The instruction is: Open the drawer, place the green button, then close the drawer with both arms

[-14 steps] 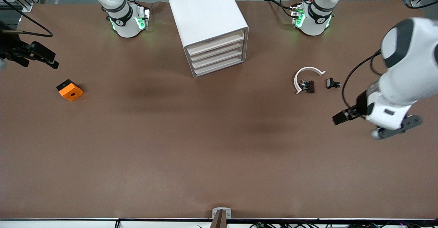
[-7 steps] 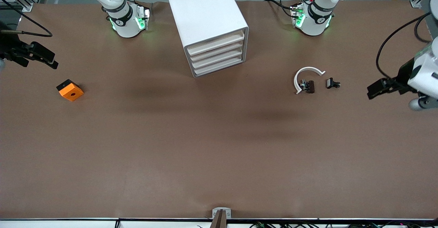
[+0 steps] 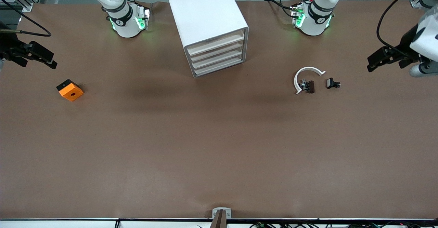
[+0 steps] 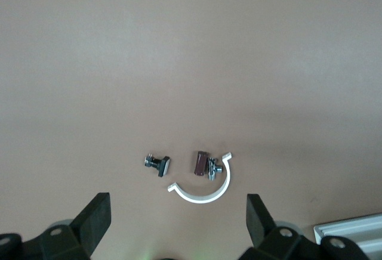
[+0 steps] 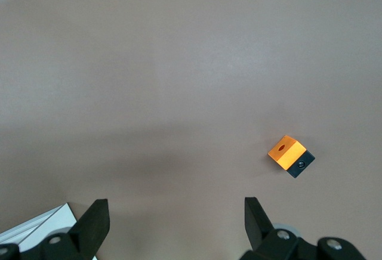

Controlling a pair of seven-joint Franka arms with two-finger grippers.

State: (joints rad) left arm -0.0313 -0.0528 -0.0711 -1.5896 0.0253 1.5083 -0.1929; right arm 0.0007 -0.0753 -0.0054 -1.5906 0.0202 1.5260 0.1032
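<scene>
On the bench point(image 3: 219, 146), an orange cube point(image 3: 70, 90) and small dark parts point(image 3: 309, 86) lie well apart from the cabinet point(image 3: 208, 26). Its lowest drawer point(image 3: 219, 68) is shut. Left pincer point(image 3: 378, 59) and right pincer point(image 3: 42, 55) gape wide and empty at the bench's ends, far from the drawer.

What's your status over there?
Both grippers open, empty: left gripper up at left arm's table end, right gripper above orange cube. Drawer shut. Button not in sight. Nothing blocking cabinet front.

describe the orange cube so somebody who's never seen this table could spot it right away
Start at the white cabinet with four drawers, then look along the brown table toward the right arm's end. The orange cube sits there alone, slightly nearer the front camera: bright orange, one black side, a small hole on top.
</scene>
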